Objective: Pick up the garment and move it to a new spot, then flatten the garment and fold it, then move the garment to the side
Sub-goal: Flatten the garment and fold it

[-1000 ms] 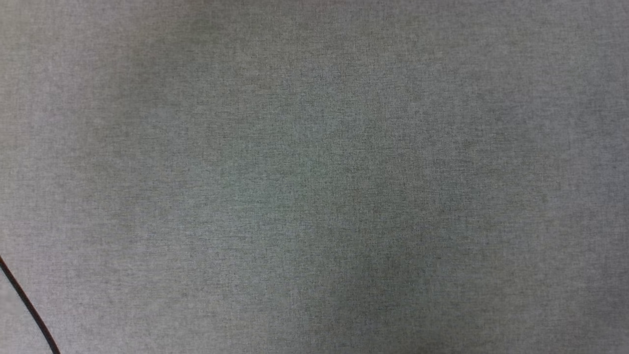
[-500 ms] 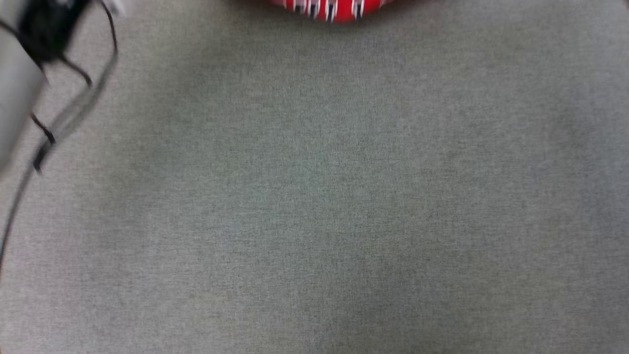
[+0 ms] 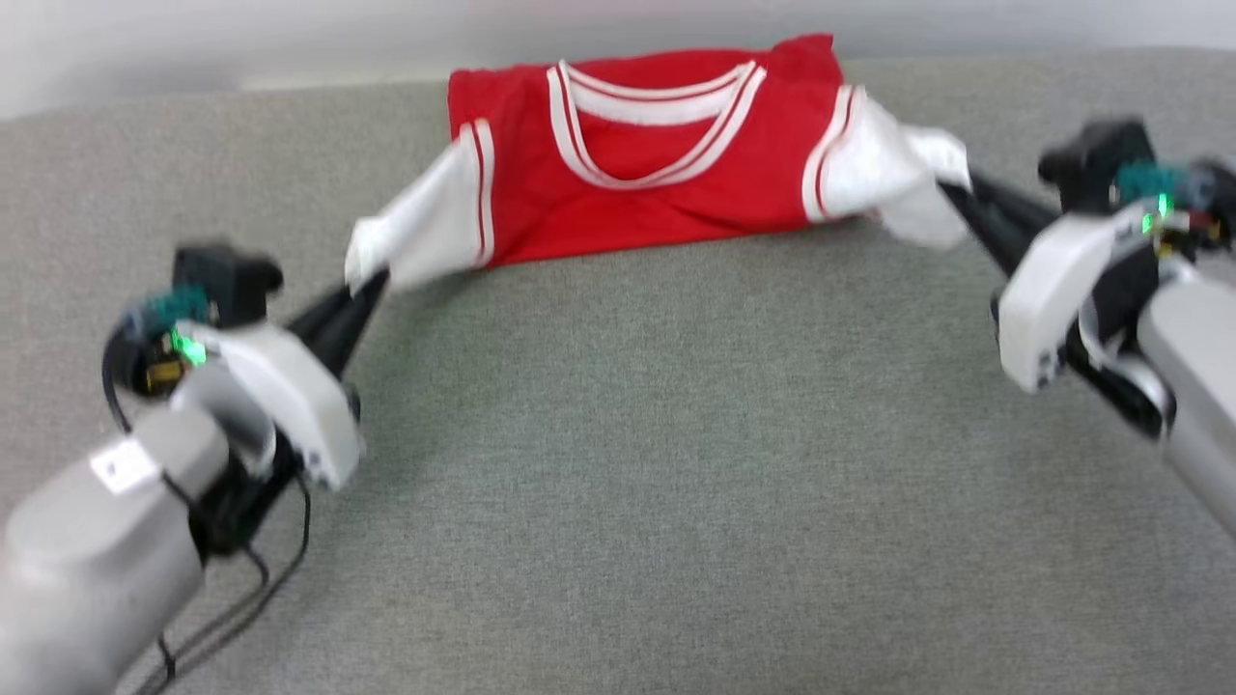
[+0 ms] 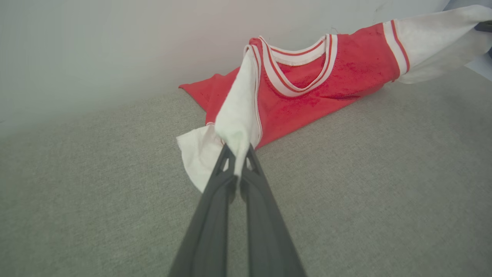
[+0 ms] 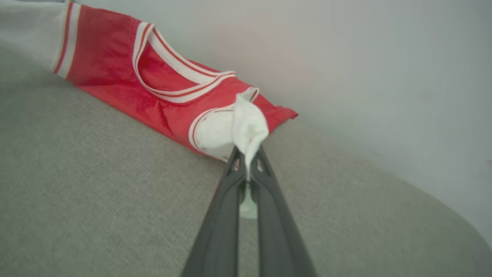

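The garment (image 3: pixel 647 183) is a red jersey with white short sleeves and striped trim, lying near the far edge of the grey table (image 3: pixel 628 463), its striped neckline up and its lower part folded under. My left gripper (image 3: pixel 372 282) is shut on the garment's left white sleeve (image 4: pixel 238 123), lifted off the cloth. My right gripper (image 3: pixel 951 193) is shut on the right white sleeve (image 5: pixel 248 129). Both sleeves are stretched outward from the red body (image 4: pixel 326 77) (image 5: pixel 115 61). The letters and number are hidden.
Pale wall (image 3: pixel 290 39) rises just behind the table's far edge, close to the garment. A black cable (image 3: pixel 241 598) hangs by my left forearm. Open grey cloth stretches in front of the garment between the two arms.
The head camera has swung up from bare grey cloth, bringing the garment and both arms into the picture. No real move of the garment can be told from this.
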{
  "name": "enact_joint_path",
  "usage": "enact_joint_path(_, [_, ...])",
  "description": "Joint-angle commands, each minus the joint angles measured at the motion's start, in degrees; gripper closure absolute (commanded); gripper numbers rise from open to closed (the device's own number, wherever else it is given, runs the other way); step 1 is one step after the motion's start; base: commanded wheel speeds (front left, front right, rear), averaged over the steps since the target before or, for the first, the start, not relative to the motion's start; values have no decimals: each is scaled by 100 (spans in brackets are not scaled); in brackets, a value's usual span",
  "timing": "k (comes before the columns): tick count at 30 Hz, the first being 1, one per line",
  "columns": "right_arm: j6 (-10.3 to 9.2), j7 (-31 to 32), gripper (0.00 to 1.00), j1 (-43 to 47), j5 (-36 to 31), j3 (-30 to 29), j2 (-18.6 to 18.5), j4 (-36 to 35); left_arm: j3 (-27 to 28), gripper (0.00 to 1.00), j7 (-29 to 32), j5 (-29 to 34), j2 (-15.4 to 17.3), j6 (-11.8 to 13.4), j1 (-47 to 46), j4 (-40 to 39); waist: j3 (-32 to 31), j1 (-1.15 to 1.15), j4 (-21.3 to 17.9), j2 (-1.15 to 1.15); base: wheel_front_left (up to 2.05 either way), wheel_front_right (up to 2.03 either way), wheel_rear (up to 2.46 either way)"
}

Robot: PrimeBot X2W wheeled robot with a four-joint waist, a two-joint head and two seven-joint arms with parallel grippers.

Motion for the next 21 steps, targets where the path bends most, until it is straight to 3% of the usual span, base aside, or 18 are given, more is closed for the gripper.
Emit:
enact_joint_path(1, [-4,-37,100,413,119,62,-176,-90,-32,100,-48,-77,144,62,437,-164,-296,0,-30,0,0,0,0])
enact_joint_path(12, [-4,-170,100,2330,533,-184,-706,-442,-247,100,-82,-252,567,620,2159,-640,-998,0,-11,0,0,0,0])
enact_joint_path(21, [-4,-276,100,3809,478,-644,-1030,-666,-204,100,-78,-556,803,783,3074,-887,-1432,0,84,0,0,0,0])
